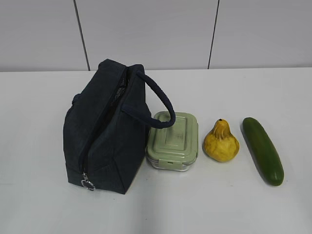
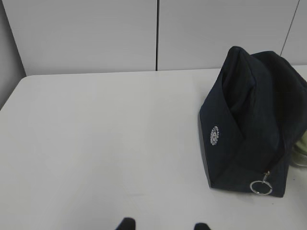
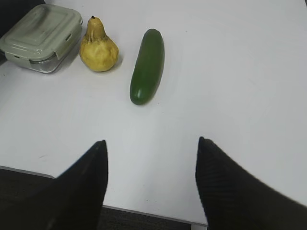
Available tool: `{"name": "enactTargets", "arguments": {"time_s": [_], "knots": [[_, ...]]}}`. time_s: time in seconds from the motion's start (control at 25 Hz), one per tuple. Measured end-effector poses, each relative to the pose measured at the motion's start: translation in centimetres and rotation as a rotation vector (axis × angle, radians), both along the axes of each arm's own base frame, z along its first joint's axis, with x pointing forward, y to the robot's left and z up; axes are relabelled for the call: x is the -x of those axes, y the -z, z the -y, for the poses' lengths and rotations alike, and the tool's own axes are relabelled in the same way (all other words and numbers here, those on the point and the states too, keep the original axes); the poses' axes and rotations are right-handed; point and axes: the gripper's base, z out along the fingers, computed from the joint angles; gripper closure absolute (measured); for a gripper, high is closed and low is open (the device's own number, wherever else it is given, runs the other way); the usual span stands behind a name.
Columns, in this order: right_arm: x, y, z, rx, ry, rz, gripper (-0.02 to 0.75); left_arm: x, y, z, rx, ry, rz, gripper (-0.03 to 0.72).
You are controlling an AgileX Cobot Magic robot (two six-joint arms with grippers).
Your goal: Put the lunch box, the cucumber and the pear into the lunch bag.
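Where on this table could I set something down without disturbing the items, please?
Bare table lies left of the lunch bag, and along the near edge before the cucumber. It is crowded from the bag rightward: lunch box, pear and cucumber sit close in a row.

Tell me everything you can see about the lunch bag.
The lunch bag is a dark navy, boxy fabric bag, the largest thing on the white table. It stands left of the lunch box, against it. Its zipper looks partly open, with a silver ring pull at the near end. Its padded handle arches over the lunch box. No gripper touches it.
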Motion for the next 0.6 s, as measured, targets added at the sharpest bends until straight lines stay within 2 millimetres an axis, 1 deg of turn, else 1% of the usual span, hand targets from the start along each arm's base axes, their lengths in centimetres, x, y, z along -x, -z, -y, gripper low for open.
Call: {"name": "enactTargets", "arguments": {"time_s": [0.6], "knots": [[0.0, 0.0, 0.02, 0.002, 0.001, 0.0, 0.28, 0.0, 0.0, 0.0, 0.0, 0.0, 0.0, 0.45]]}}
